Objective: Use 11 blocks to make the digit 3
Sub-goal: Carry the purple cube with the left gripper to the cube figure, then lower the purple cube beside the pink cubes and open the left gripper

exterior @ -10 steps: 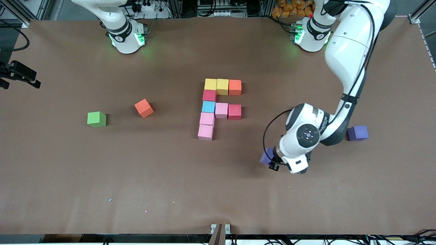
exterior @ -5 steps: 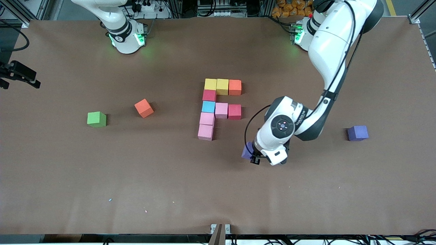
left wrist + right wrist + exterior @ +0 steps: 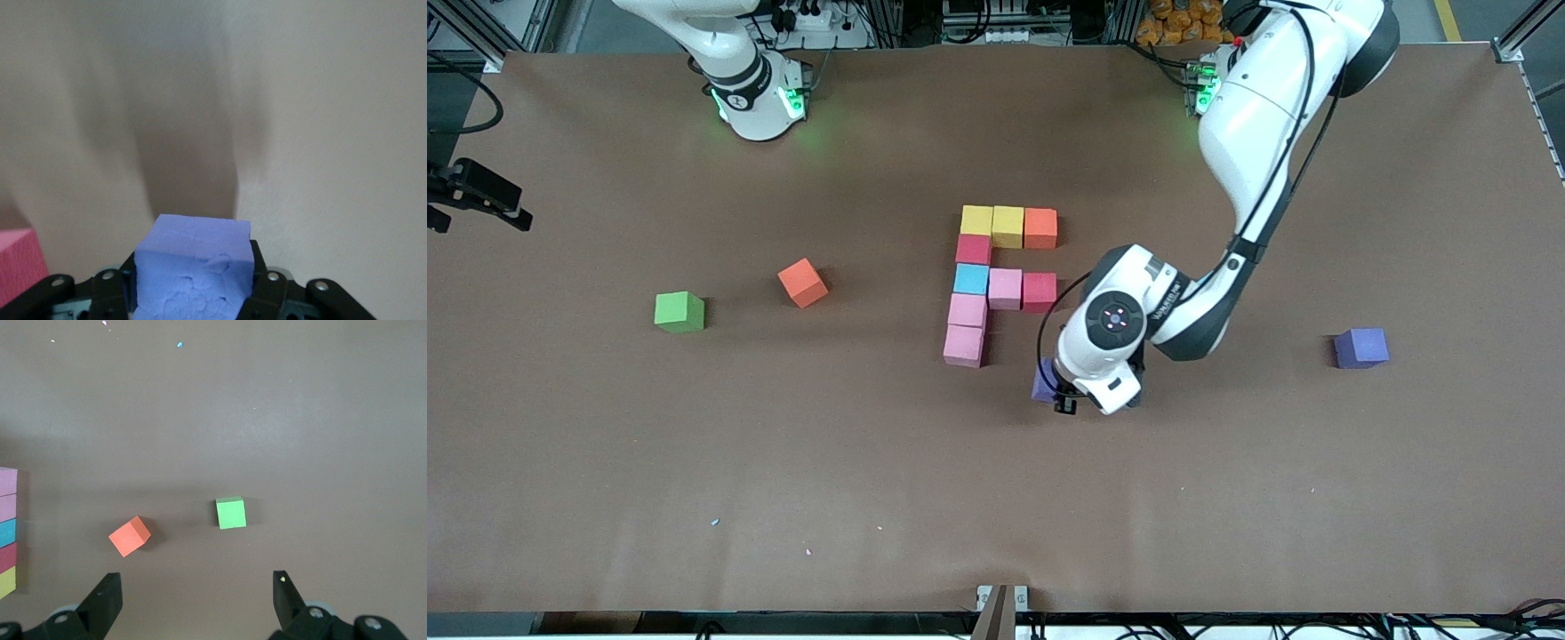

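Worktop (image 3: pixel 605 462): brown sheet, both arm bases along its upper edge in the front view.

Left arm reaches out over the middle; the right arm waits, pulled off toward its own end.

Digit 3 (image 3: pixel 996 280), partial, nine cubes laid and touching. Column of five: yellow, red, light blue, pink, pink. One bar from the yellow end (yellow, orange) and one from the light blue middle (pink, red), both running toward the left arm's end. Judged: the bar at the lowest pink cube (image 3: pixel 964 346), the one nearest the front camera, is not yet begun; two cubes left to place.

Left claw (image 3: pixel 1060 391): pinching a purple cube (image 3: pixel 1044 380), carried in the air over bare worktop near that lowest pink cube. Left wrist view shows the cube's dented face clamped between the fingers (image 3: pixel 267 293).

Right claw (image 3: pixel 193 593): spread wide, empty, over bare worktop with the loose cubes ahead of it.

Loose cubes: second purple cube (image 3: pixel 1360 348) toward the left arm's end; orange cube (image 3: pixel 802 283) and green cube (image 3: pixel 679 312) toward the right arm's end.

Writing: a label on the left arm's wrist, too small to read.
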You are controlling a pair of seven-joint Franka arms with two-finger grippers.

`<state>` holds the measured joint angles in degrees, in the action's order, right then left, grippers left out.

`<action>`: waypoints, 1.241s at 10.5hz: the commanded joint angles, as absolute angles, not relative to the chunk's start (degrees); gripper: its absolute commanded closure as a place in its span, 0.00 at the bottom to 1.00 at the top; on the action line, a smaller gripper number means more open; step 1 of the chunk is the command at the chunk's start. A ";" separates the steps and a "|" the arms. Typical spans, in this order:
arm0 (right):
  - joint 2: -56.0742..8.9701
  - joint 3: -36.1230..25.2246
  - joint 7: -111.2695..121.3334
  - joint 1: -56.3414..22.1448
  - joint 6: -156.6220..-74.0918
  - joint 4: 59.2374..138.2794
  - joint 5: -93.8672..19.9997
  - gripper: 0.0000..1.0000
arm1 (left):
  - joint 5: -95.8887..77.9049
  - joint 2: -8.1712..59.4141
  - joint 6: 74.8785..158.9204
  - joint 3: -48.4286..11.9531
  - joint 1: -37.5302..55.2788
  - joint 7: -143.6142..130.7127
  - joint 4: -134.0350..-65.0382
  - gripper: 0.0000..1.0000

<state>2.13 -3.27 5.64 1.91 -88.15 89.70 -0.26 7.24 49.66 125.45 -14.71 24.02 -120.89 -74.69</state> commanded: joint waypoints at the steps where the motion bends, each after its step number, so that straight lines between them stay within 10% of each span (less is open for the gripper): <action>1: 2.99 -2.55 6.33 3.08 -88.24 90.09 -0.70 0.00 | 5.89 50.19 123.66 -12.83 27.76 -126.19 -72.60 1.00; 13: 2.99 -2.46 6.06 3.07 -88.24 90.09 -0.62 0.00 | 5.45 50.54 118.21 -8.00 36.74 -132.80 -72.86 1.00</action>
<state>2.13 -3.26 5.64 1.92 -88.17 89.69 -0.26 7.04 50.03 119.10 -8.94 35.85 -132.83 -74.10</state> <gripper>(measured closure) 0.000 0.405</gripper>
